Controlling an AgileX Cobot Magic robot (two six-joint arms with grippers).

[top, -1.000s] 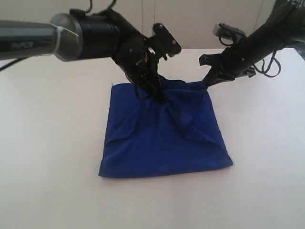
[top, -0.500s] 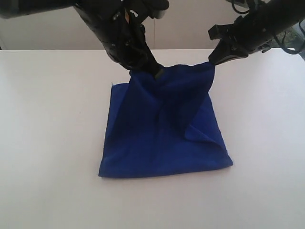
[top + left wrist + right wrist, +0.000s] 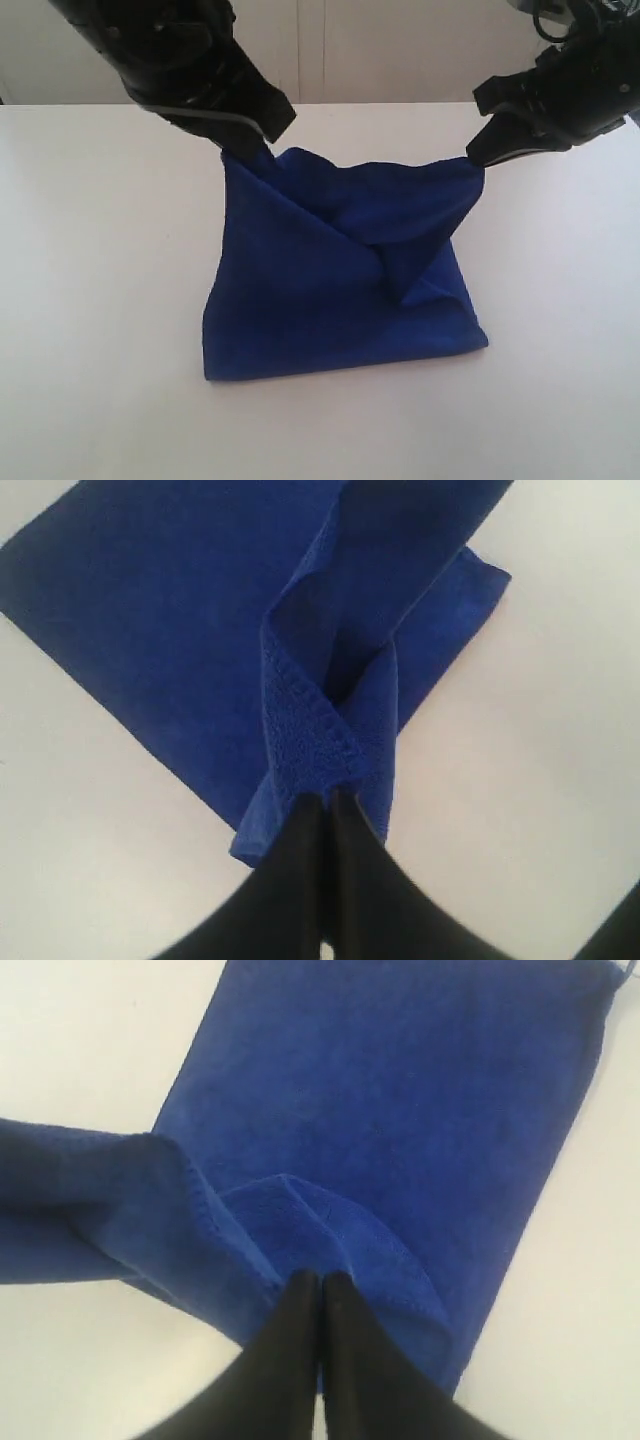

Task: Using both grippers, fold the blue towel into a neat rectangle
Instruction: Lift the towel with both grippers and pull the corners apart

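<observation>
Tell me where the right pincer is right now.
In the exterior view, the right pincer is at upper right, off the table, shut on the far right corner of the blue towel.

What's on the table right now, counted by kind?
Towel: 1, blue, partly lifted
Grippers: 2, the left gripper and the right gripper, each shut on the towel
Table: 1, white
Total: 4
</observation>
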